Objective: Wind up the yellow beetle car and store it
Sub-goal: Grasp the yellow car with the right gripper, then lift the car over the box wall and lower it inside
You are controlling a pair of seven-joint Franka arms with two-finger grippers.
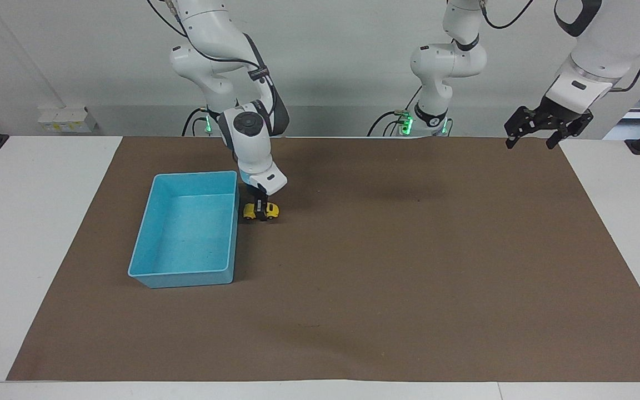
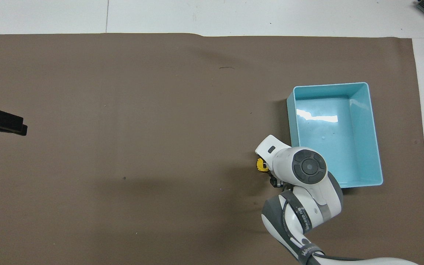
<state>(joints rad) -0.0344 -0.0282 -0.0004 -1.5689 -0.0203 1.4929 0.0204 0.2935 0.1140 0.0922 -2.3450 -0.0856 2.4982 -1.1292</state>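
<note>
The yellow beetle car (image 1: 250, 211) stands on the brown mat beside the light blue tray (image 1: 186, 276), close to the tray's wall and near the corner nearest the robots. My right gripper (image 1: 263, 210) reaches straight down onto the car, with its fingers closing on the body's middle. In the overhead view the right wrist covers most of the car (image 2: 260, 165), so only a yellow sliver shows. My left gripper (image 1: 539, 133) waits open in the air at the left arm's end of the table, holding nothing.
The tray (image 2: 378, 147) has nothing in it. The brown mat (image 1: 409, 278) covers most of the white table (image 1: 36, 222). A power strip (image 1: 67, 119) lies at the table's edge farthest from the robots, by the right arm's end.
</note>
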